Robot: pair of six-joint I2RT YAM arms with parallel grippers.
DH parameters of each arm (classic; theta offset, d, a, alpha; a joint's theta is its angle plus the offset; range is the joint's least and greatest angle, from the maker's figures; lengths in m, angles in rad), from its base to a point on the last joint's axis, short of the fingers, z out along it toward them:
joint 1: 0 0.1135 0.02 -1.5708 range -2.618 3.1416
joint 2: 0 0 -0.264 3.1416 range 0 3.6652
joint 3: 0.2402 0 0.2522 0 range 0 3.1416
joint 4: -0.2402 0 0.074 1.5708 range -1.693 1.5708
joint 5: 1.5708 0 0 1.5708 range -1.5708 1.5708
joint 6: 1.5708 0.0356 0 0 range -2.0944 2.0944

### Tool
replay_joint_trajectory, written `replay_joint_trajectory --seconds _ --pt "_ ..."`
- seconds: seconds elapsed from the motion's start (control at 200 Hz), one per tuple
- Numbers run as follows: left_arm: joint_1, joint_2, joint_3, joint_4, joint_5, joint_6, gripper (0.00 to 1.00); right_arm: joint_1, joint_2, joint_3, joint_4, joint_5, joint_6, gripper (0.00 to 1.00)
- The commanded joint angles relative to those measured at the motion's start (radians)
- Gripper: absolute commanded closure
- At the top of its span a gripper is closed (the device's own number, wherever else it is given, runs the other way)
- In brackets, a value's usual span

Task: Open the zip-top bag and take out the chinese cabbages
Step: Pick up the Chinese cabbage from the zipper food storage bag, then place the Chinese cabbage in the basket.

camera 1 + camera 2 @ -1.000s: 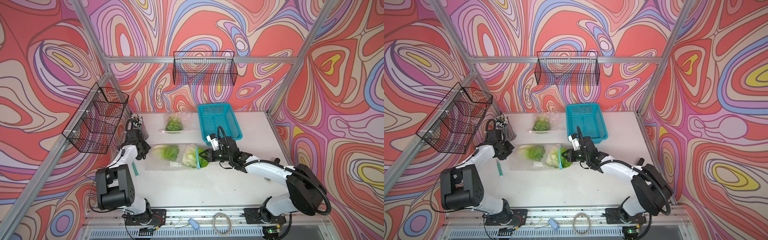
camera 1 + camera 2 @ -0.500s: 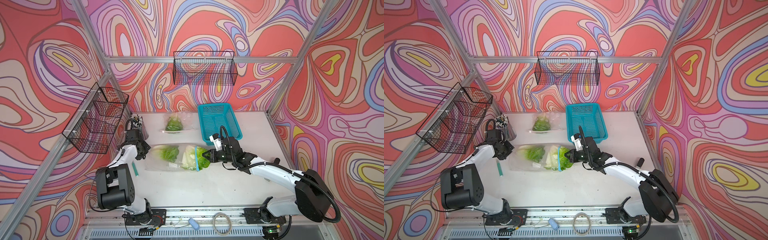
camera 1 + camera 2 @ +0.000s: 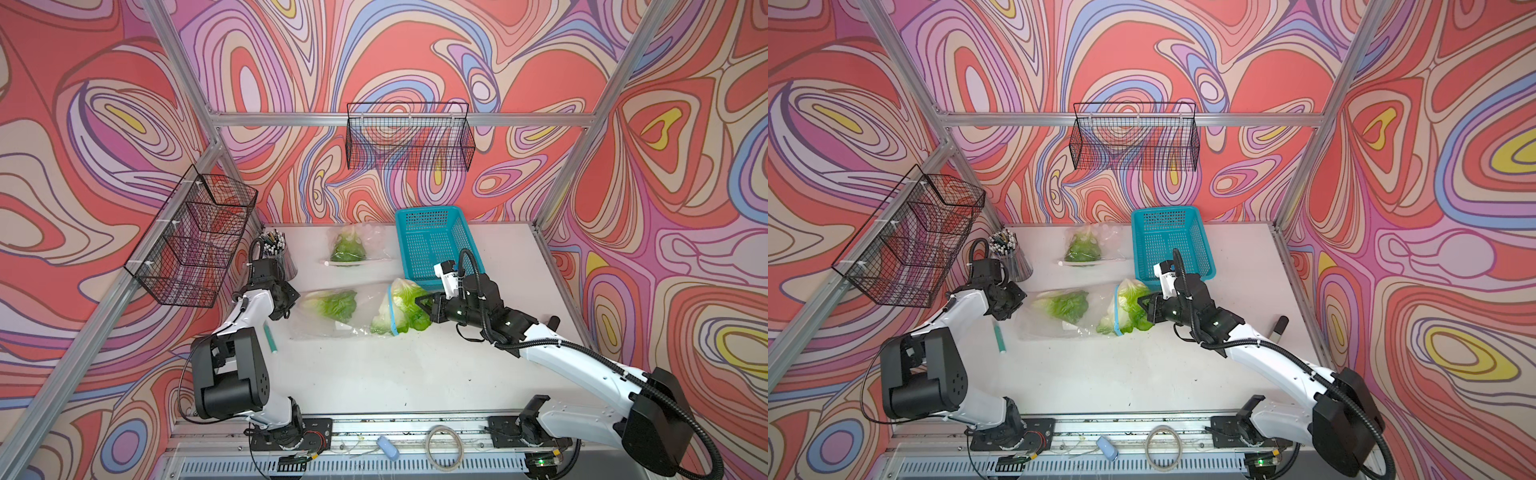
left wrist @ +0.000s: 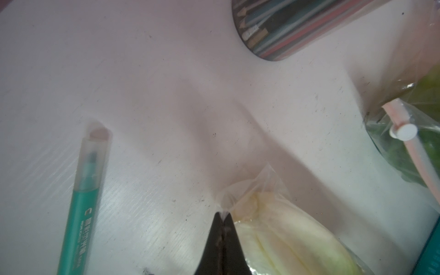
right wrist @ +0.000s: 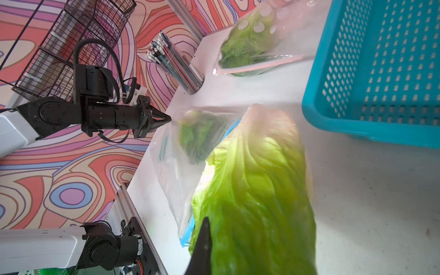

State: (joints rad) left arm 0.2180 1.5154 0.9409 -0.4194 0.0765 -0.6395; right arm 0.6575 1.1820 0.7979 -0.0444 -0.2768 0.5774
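Note:
The clear zip-top bag lies mid-table with its blue-zipped mouth open toward the right. My left gripper is shut on the bag's closed left corner. One chinese cabbage sticks halfway out of the mouth, and my right gripper is shut on its green leaves. In the right wrist view only one black finger shows beside the leaves. A second cabbage lies inside the bag, white stem toward the left gripper.
A teal basket stands just behind the right gripper. Another bag, pink-zipped with greens inside, lies at the back. A pen cup and a green marker sit by the left arm. Wire baskets hang on the walls.
The right gripper has drawn back to the right with the cabbage, which has come further out of the bag's mouth. The left gripper has held its place on the corner.

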Motion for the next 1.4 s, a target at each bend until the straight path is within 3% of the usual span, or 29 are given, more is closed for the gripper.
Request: replay_joint_trajectory --seconds 0.0,0.451,0.771,1.077,1.397 --pt "0.012 0.013 0.021 0.009 -0.034 0.006 1.00 -0.005 -0.062 -0.009 -0.003 0.056 -0.032 1.00" --pt "0.012 0.021 0.018 0.017 -0.018 0.003 1.00 -0.005 -0.163 0.062 -0.133 0.159 -0.114 1.00" --pt "0.011 0.018 0.013 0.021 -0.006 0.001 1.00 -0.005 -0.117 0.178 -0.178 0.144 -0.190 1.00" --pt "0.011 0.013 -0.002 0.037 0.030 -0.008 1.00 -0.051 0.012 0.335 -0.188 0.196 -0.323 1.00" --pt "0.011 -0.008 -0.010 0.040 0.055 -0.006 1.00 -0.230 0.289 0.490 -0.098 0.028 -0.380 1.00"
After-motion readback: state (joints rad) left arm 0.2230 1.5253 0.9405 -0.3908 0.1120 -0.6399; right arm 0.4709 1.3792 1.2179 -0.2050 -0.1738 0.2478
